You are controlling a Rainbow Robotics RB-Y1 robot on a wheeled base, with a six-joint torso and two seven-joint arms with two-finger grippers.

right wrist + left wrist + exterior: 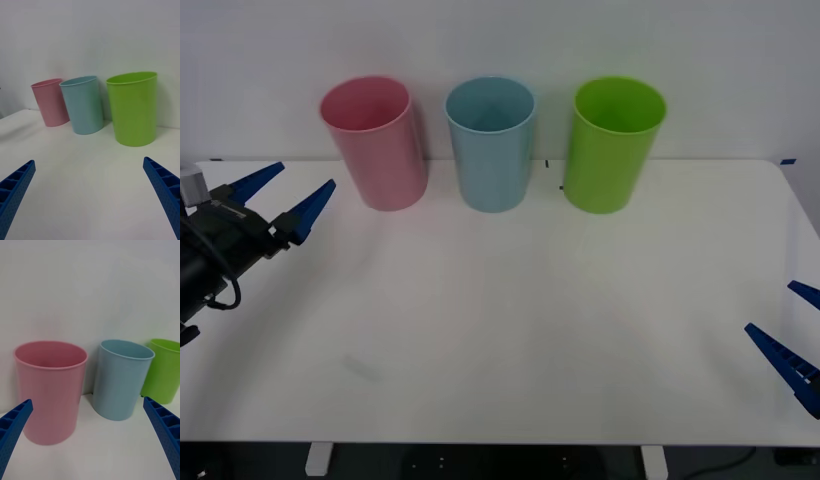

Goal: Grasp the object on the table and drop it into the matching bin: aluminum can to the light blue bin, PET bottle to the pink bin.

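Stood in a row along the table's (500, 340) far edge: pink bin (375, 145), blue bin (491, 145), green bin (613, 147). Hovered wide open and empty at the left edge, left gripper (282, 198); likewise at the right edge, right gripper (792, 330).

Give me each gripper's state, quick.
Left gripper: open, holding nothing, above the table's left edge near the pink bin.
Right gripper: open, holding nothing, at the table's right edge.

The tall pink plastic bin (376, 145), the light blue plastic bin (492, 146) and the lime green plastic bin (610, 148) look smooth with a soft sheen; the white counter (510, 330) is matt; the blue fingers (163, 427) are ribbed plastic.
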